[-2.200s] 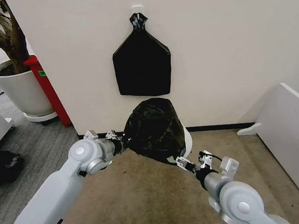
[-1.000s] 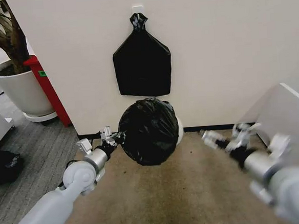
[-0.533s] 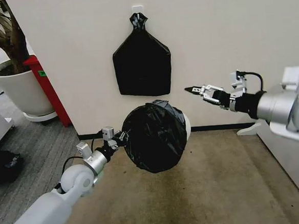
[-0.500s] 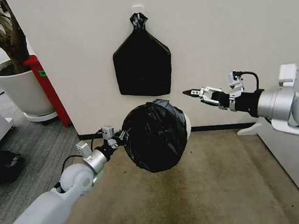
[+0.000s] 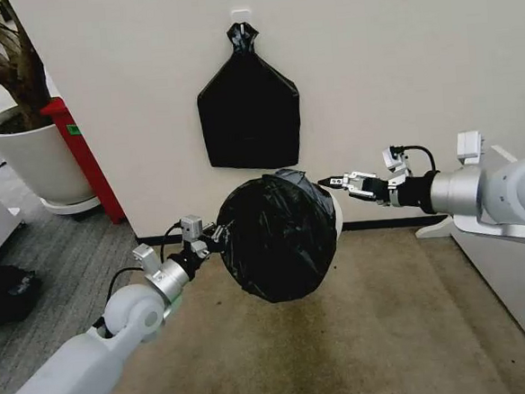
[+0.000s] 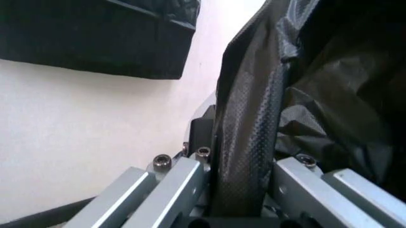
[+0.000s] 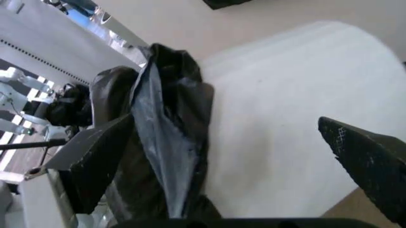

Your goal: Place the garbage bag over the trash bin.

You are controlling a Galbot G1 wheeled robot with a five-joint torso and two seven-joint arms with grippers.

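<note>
Clamped on the garbage bag at its left edge, left gripper, black film pinched between the fingers in the wrist view. Spread apart, right gripper, at the bag's upper right rim, a fold of plastic lying between the fingertips (one pad against it). Bag stretched over the trash bin, held off the carpet near the wall.
</note>
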